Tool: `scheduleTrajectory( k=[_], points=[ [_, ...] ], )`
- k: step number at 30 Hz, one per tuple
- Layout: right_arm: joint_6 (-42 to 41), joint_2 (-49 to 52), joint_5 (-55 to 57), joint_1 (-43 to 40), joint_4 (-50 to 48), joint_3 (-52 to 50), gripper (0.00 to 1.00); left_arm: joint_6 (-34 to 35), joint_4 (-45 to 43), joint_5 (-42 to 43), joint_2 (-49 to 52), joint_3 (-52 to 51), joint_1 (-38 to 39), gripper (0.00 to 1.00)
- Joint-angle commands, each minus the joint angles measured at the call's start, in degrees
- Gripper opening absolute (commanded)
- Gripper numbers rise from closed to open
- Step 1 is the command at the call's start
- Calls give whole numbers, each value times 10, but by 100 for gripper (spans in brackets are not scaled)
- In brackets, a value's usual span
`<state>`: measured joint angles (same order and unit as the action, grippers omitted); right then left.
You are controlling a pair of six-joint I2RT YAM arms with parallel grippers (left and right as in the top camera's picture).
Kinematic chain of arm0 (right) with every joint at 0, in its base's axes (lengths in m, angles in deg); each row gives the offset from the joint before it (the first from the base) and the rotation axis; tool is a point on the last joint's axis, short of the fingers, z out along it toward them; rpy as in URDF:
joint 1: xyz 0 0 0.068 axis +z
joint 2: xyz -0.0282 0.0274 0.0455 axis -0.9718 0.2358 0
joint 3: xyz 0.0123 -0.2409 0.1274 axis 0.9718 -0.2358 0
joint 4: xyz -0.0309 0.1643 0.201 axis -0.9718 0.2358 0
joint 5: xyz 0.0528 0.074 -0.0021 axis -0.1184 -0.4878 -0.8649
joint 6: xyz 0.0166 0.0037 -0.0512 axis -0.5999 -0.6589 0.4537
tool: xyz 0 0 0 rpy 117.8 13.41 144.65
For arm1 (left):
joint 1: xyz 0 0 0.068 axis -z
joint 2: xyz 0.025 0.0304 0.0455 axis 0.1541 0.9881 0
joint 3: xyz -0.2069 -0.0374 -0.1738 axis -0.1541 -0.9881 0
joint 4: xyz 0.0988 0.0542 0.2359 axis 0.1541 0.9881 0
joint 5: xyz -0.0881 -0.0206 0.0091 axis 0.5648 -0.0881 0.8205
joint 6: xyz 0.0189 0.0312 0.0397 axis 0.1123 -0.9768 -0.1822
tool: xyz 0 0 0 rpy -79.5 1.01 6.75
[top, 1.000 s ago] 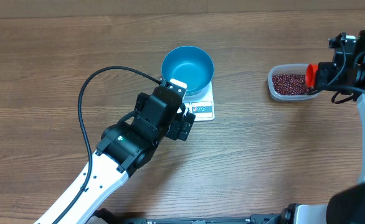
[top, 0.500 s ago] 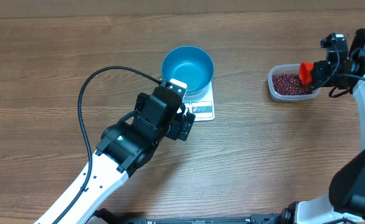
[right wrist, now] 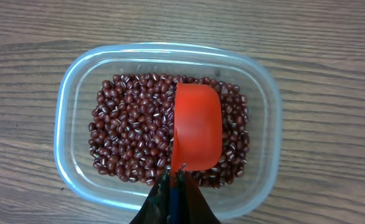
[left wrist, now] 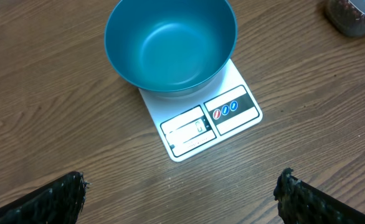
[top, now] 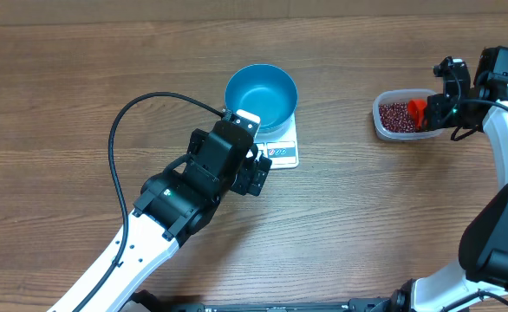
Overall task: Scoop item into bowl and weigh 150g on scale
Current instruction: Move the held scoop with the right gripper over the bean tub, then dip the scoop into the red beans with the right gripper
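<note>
Wood table [top: 63, 87] w/ white scale [top: 283, 155] & clear plastic tub [top: 377, 120] lying on it, well apart.

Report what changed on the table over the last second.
The right hand, shut on the red scoop, carried it left from the right rim of the clear tub to over the beans. The open left hand, the empty teal bowl and the white scale stayed put.
</note>
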<state>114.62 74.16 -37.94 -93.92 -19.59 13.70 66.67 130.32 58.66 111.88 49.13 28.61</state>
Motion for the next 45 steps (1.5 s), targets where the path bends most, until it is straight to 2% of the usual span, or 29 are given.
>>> scheduleTrajectory(
  k=[1,35,45],
  points=[
    [7,7,0,-2,2,-7,4,8,-2,-12,3,5,-3,100],
    [-2,8,-110,-2,43,-7,4,8,-2,-12,3,5,-3,100],
    [-2,8,-111,-2,47,-7,4,8,-2,-12,3,5,-3,100]
  ],
)
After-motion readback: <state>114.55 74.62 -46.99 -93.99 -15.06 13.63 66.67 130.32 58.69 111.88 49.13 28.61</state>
